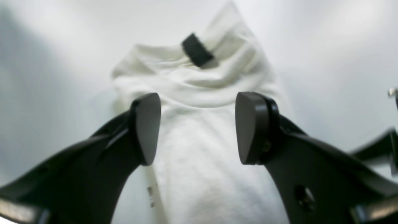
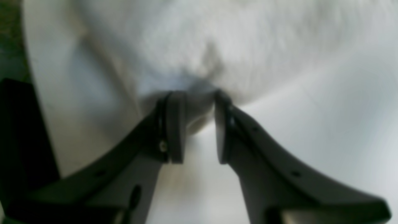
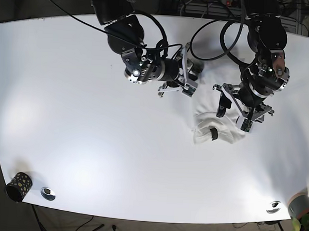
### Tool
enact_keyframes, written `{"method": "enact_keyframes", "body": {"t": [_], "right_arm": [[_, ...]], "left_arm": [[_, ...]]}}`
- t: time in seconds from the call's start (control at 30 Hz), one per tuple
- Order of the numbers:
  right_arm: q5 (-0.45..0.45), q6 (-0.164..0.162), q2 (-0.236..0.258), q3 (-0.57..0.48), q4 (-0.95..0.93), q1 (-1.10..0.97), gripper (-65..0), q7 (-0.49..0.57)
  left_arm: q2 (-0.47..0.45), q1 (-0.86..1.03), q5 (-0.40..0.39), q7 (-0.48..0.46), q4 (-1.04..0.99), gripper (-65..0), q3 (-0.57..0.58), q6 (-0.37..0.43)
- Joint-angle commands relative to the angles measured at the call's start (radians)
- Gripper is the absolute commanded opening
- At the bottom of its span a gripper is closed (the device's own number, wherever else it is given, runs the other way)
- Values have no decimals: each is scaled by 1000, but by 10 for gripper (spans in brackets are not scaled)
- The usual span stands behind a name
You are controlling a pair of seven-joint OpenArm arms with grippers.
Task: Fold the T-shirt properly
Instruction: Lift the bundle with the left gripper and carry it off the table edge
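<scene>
The white T-shirt (image 3: 219, 125) lies bunched up on the white table, right of centre, with a black tag (image 3: 213, 134) on it. In the left wrist view the T-shirt (image 1: 199, 174) runs away from the camera with the black tag (image 1: 197, 49) at its far end. My left gripper (image 1: 199, 127) hovers open over the cloth, one finger on each side, holding nothing. It shows in the base view as the gripper on the right, just above the bundle. My right gripper (image 2: 199, 124) has its fingers close together with nothing pinched at the tips. In the base view the right gripper (image 3: 191, 82) is at the bundle's upper left.
A dark speckled cup (image 3: 18, 186) stands at the table's near left corner beside a metal disc (image 3: 48, 193). Another disc (image 3: 273, 206) and a grey pot (image 3: 301, 205) with a plant sit at the near right. Cables hang over the far edge.
</scene>
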Motion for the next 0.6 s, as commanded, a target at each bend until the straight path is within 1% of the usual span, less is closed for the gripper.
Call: {"method": "enact_keyframes", "body": {"t": [0.0, 0.1, 0.17, 0.27, 0.4, 0.47, 0.57], "right_arm": [[16, 1, -31, 5, 30, 19, -506, 24], [16, 1, -31, 27, 32, 22, -506, 24], [16, 1, -30, 63, 32, 22, -506, 24], [16, 1, -24, 106, 32, 23, -506, 24], [18, 1, 19, 140, 32, 40, -506, 24], [18, 1, 21, 165, 27, 49, -506, 24], [20, 1, 21, 229, 26, 55, -506, 24]], "left_arm": [[-6, -14, -3, -26, 22, -285, -17, 5], [-4, -14, -3, -26, 22, -229, -22, 7], [-4, -14, 1, -26, 22, -175, -19, 7], [-1, -14, 1, -26, 19, -133, -16, 8], [32, -14, 3, -28, 13, -131, -16, 8], [35, -14, 3, -29, 7, -129, -16, 8], [37, -15, 3, -46, -39, -129, -12, 8]]}}
